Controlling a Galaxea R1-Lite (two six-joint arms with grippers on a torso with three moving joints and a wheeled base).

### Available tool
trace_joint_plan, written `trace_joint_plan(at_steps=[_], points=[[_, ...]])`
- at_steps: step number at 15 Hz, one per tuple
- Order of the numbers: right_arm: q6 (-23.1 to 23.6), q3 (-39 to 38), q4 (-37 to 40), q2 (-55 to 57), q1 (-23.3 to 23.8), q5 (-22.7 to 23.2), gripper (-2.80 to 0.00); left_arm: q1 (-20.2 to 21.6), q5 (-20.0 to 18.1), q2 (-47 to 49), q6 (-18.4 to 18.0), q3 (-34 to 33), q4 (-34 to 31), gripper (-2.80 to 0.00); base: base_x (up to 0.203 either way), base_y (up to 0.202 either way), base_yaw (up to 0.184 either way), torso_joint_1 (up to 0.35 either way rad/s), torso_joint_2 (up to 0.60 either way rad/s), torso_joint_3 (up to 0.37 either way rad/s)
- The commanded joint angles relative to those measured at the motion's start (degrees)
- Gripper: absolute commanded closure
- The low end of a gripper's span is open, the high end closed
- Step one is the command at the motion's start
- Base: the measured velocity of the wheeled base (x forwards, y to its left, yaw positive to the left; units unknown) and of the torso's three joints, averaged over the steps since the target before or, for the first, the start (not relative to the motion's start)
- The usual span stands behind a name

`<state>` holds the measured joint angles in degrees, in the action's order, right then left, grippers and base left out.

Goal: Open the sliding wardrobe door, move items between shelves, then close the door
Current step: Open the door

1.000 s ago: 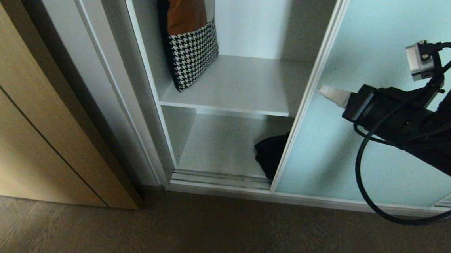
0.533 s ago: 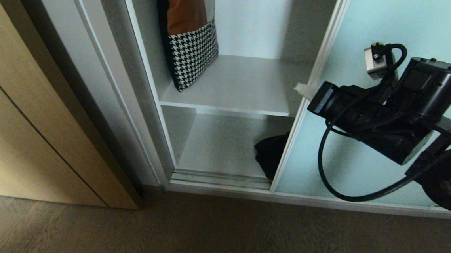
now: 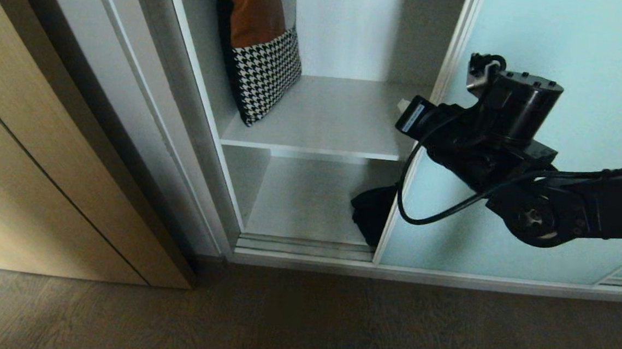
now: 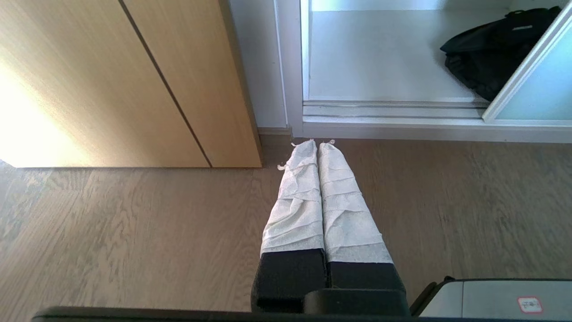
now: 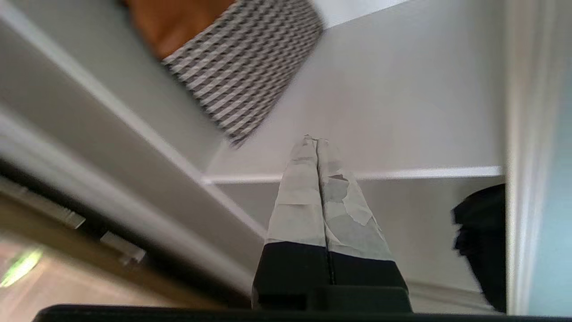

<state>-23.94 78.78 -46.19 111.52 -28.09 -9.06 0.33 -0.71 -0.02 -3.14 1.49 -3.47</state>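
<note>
Two shelves (image 3: 320, 115): upper and lower grey-white boards show in the wardrobe's open left part.
Door (image 3: 572, 45): pale aqua glass, slid to the right, its silver frame edge standing between the open bay and the covered part.
Bag (image 3: 374, 214): black, on the lower shelf, at its right side, partly hidden behind the door's edge; white lettering shows in the left wrist view (image 4: 496, 49).
Cushion (image 3: 262, 45): brown top, houndstooth bottom, leaning upright against the left wall on the upper shelf.
Right gripper (image 5: 316, 139): fingers pressed together, holding nothing, tip at the door's edge above the upper shelf, pointing into the open bay.
Left gripper (image 4: 318, 144): fingers together, empty, hanging over the wood floor (image 4: 134, 232) before the wardrobe's sill.
Cabinet (image 3: 26, 176): light wood, left of the wardrobe.
</note>
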Motion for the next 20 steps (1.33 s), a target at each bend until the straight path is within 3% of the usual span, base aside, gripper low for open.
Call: trace_joint_plan(at_steps=[1, 15, 20], points=[[-0.2, 2.7, -0.5, 3.7, 1.1, -0.5, 0.00, 0.0, 0.0, 0.1, 0.0, 0.0, 0.0, 0.00, 0.000, 0.000, 0.000, 0.000, 0.00, 0.000], [-0.3, 12.3, 1.2, 8.1, 10.0, 1.6, 0.00, 0.0, 0.0, 0.1, 0.0, 0.0, 0.0, 0.00, 0.000, 0.000, 0.000, 0.000, 0.00, 0.000], [-0.7, 11.8, 1.5, 7.6, 13.6, 1.7, 0.00, 0.0, 0.0, 0.1, 0.0, 0.0, 0.0, 0.00, 0.000, 0.000, 0.000, 0.000, 0.00, 0.000]])
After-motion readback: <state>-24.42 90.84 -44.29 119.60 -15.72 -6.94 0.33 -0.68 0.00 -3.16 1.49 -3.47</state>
